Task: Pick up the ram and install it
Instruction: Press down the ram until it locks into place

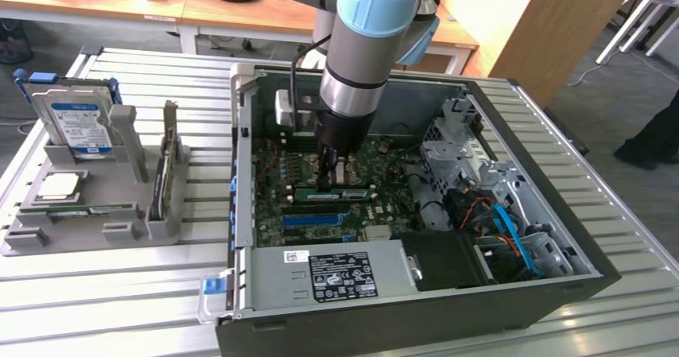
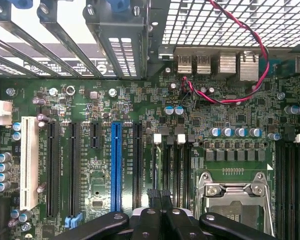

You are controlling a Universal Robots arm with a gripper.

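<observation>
Gripper [image 1: 327, 166] of the arm stands low inside the open computer case [image 1: 594, 238], pointing down at the motherboard [image 1: 278, 184], and its jaws are fully closed; in the wrist view the dark fingertips [image 2: 155, 195] are pressed together over the group of narrow memory slots [image 2: 172, 165], and I cannot make out any stick between them. At the exterior view's left, the grey holder tray [image 1: 64, 242] carries the hard drive [image 1: 72, 122] standing upright, a square processor [image 1: 59, 185] lying flat, and the dark expansion card [image 1: 164, 170] on its edge, so these parts are untouched. Going to the middle, the ram [image 1: 334, 192] is already inside the case: it shows as a long green strip standing on its edge across the board, just in front of the gripper and just behind the blue slot [image 1: 314, 218]. So I judge that the picking up and the carrying are done, and the work is now at the installing (the closed jaws look more like pressing on something than like holding it). Whether the ram is fully down in its slot, and whether the clips at its ends have locked, I cannot tell. At the exterior view's right, the drive cage [image 1: 472, 146] and the orange cables [image 1: 510, 230] lie well apart from the gripper.
</observation>
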